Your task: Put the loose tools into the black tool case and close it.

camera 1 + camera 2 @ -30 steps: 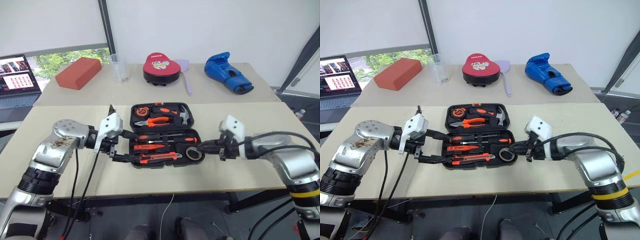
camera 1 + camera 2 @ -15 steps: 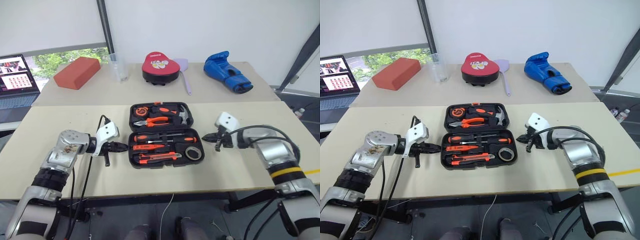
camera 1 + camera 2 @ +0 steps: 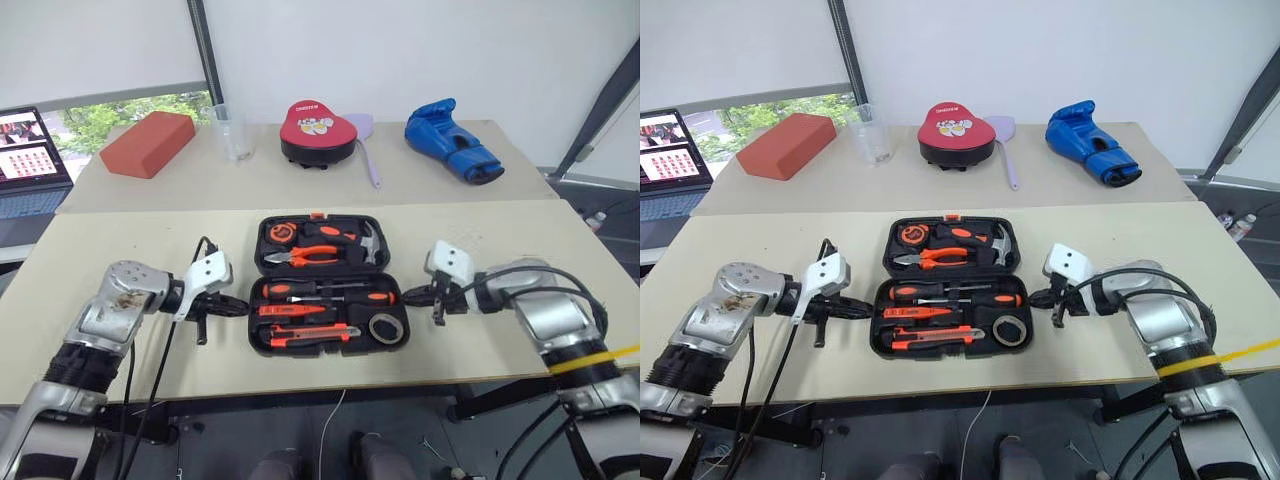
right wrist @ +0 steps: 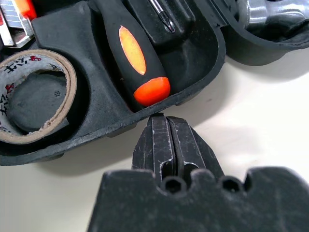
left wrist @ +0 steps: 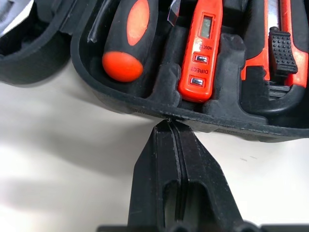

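Both pincers are clenched and hold nothing. The left gripper point(image 5: 170, 126) has its tips pressed together at the left outer wall of the case point(image 3: 262, 341); the right gripper point(image 4: 161, 120) stands the same way at the right wall. From the wrist views the tips sit at the rim; whether they bear on it cannot be told.

The case lies open and flat on the near table point(image 3: 120, 360), between your two arms, its front half towards you. That half carries the two screwdrivers point(image 3: 325, 292), the tester point(image 5: 200, 48), the knife point(image 3: 310, 331) and the tape point(image 3: 385, 327), each in its recess. Nothing lies loose on the table, so judge the loading done and closing as the step left.

Handling: the case is stiff moulded plastic with a textured outside, probably light when empty and noticeably heavier with steel tools in it. Expect it to slide on the smooth tabletop if pushed from one side only. Take hold of one half at its side walls, from both sides at once, and fold it onto the other. Seated tools may shift if the half is tipped quickly.

Surroundings: the table is pale and bare around the case. A second table behind carries a red brick point(image 3: 147, 144), a clear cup point(image 3: 229, 131), a red pad point(image 3: 322, 133) and a blue boxing glove point(image 3: 452, 154), all well apart from the work. A laptop point(image 3: 30, 160) stands at the far left.
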`<act>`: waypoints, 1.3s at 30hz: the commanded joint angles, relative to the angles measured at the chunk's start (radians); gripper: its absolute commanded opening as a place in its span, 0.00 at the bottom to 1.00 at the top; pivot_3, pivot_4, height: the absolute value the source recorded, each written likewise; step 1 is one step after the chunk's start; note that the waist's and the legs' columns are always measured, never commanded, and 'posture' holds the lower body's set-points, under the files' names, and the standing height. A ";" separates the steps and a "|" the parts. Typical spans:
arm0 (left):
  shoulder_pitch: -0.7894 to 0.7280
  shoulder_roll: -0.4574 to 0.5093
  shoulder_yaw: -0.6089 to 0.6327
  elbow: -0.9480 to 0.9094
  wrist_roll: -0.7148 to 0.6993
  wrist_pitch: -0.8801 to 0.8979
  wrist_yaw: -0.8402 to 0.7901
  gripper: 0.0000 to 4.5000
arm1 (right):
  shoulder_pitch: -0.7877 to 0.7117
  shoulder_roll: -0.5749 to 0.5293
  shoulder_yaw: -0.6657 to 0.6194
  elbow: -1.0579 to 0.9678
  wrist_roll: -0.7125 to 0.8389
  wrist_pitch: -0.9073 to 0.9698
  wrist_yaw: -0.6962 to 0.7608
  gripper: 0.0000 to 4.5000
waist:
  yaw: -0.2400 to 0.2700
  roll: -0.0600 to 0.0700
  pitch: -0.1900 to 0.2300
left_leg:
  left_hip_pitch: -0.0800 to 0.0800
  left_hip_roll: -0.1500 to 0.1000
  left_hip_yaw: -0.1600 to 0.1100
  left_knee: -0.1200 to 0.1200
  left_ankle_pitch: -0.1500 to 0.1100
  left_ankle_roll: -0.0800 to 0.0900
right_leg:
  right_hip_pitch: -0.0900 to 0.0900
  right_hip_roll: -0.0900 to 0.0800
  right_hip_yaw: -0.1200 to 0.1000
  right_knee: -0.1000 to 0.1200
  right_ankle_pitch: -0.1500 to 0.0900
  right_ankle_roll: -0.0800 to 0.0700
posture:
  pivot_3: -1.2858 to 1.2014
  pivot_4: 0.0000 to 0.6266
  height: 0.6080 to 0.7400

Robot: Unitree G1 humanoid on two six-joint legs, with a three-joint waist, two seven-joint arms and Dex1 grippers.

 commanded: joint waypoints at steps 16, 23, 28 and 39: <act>-0.004 0.045 0.103 0.130 -0.056 0.182 0.093 0.48 | 0.078 -0.050 -0.227 -0.160 0.147 0.273 -0.145 0.50 | 0.009 0.001 -0.001 | 0.008 0.000 0.001 0.000 0.000 -0.002 | 0.007 0.000 0.001 0.000 0.001 -0.002 | 0.52 0.24 1.00; -0.308 -0.066 0.157 0.294 -0.168 0.528 0.175 1.00 | -0.166 0.033 -0.206 -0.014 0.220 0.470 -0.212 0.99 | 0.012 0.000 0.000 | 0.007 0.002 0.000 0.000 0.002 -0.004 | 0.006 0.001 0.001 0.002 0.005 -0.004 | 0.52 0.24 1.00; -0.394 -0.172 0.135 0.379 -0.150 0.561 0.259 1.00 | -0.316 0.144 -0.120 0.218 0.137 0.444 -0.317 0.99 | 0.000 0.000 -0.001 | 0.004 0.001 0.000 0.001 0.002 -0.002 | 0.005 0.001 0.000 0.003 0.006 -0.004 | 0.52 0.24 1.00; -0.436 -0.225 0.118 0.523 -0.107 0.495 0.306 0.35 | -0.394 0.242 -0.061 0.420 0.071 0.374 -0.360 0.41 | -0.012 0.000 -0.001 | 0.004 0.000 -0.001 0.000 0.002 -0.003 | 0.003 0.001 0.000 0.002 0.006 -0.004 | 0.52 0.24 1.00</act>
